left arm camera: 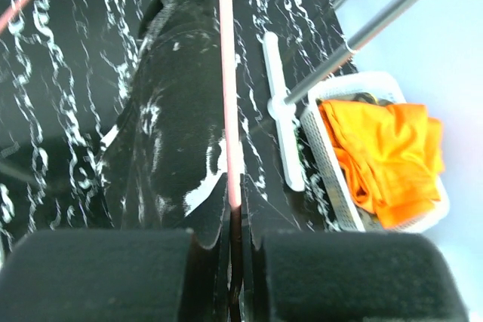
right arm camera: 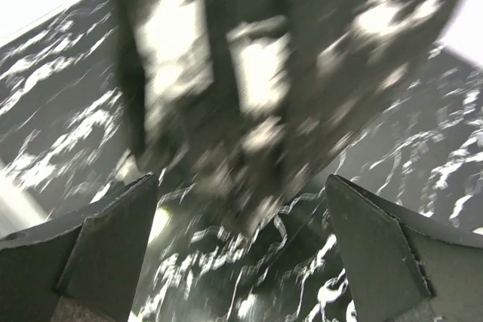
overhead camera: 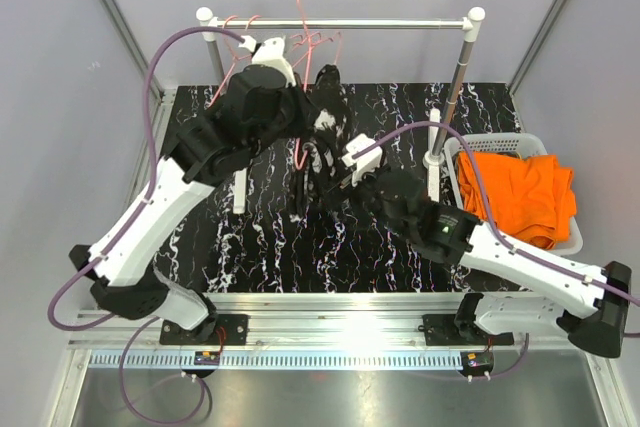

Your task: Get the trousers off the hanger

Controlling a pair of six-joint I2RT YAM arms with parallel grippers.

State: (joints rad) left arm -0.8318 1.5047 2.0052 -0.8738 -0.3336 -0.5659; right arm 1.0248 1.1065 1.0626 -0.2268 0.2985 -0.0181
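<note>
Gray walls are closing in a black table with white swirls, and a rail on 2 gray posts is standing across its far side. 1 pair of black trousers with white marks is hanging from a pink hanger close to the rail. The cloth is dropping straight toward the table, so its long way is going up and down. The left arm is reaching up high, and the left jaws are pressed together, pinching the thin pink wire of the hanger just beside the trousers. The right arm is sitting lower, nearer to the bottom of the cloth. The right jaws are spread wide and holding nothing, and the hanging trousers are filling the space just ahead of them, though that view is blurry. I think the right jaws are getting ready to grab and pull. Bright orange trousers are lying in a white basket at the right.
</note>
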